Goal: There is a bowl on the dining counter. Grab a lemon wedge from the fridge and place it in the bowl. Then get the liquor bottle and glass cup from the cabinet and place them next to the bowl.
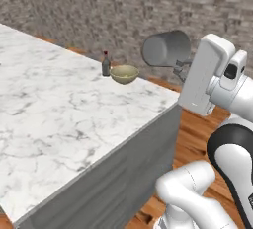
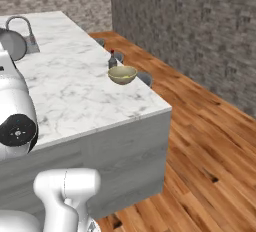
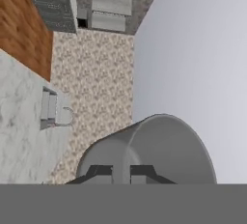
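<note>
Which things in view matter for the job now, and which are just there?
Job: bowl on the counter; bottle beside the bowl; grey cup held in the shut gripper.

Just there: faucet at the counter's far end; stools beyond the counter edge.

A white marble dining counter (image 1: 59,109) with grey sides carried the things, stretching off to the left of the raised hand. Near its far edge, ahead and left of the hand, sat a yellowish bowl (image 1: 124,73) with a small dark liquor bottle (image 1: 105,64) just beside it, on the side away from the hand
</note>
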Controlling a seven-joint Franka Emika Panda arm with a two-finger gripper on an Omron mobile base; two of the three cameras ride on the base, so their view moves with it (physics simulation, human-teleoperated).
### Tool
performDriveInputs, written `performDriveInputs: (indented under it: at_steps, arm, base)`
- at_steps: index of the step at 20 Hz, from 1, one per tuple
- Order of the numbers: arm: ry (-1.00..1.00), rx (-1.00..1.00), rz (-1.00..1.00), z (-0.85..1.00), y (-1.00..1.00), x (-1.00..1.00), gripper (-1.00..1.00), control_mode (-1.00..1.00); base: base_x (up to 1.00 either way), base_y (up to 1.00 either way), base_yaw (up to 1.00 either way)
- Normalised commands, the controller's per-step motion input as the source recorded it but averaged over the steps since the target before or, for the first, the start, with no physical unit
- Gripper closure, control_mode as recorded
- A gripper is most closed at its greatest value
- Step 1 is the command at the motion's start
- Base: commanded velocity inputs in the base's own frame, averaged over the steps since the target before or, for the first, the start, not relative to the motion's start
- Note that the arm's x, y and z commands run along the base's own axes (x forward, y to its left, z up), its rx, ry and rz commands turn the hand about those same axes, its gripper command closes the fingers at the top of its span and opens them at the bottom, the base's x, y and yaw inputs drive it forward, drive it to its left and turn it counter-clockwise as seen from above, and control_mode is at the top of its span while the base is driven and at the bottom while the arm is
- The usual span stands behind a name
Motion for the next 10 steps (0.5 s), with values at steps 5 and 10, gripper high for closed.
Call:
performDriveInputs:
  at_steps: [5, 10]
  arm:
    - [0.0, 0.0, 0.0, 0.0, 0.0, 0.0, 1.0, 1.0]
    - [0.0, 0.0, 0.0, 0.0, 0.0, 0.0, 1.0, 1.0]
  base:
    - [0.37, -0.72, 0.38]
    - [0.47, -0.69, 0.38]
